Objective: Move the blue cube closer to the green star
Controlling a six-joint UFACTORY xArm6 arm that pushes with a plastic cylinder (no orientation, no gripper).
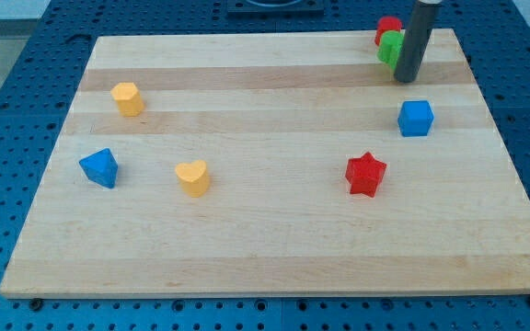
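The red star (365, 174) and the yellow heart (192, 177) sit nearest the camera, low on the wooden worktop (265, 267).

Going from the view's left: a blue block (98, 168) with slanted sides, maybe a triangle shape, rests near the left edge. Above it is a yellow block (128, 98); I cannot tell its shape for sure. Next comes the yellow heart, then a big bare stretch of wood, then the red star.

Further right is the blue cube (415, 118), the block I have to move. It sits alone, with free wood all around it, not far from the right edge.

Up in the top right corner is a green block (390, 47), likely the green star, half hidden behind my rod. A red block (388, 28) touches it from behind, close to the top edge.

My tip (406, 80) stands just beside the green block, between it and the blue cube, apart from the cube. My end effector is only a rod, so it cannot open or close and holds nothing.

I think the tip is on the wrong side for pushing. It likely needs to go around the cube, to its lower side, then push up. There is room below and left of the cube. A hard push could knock the green block off the top edge.
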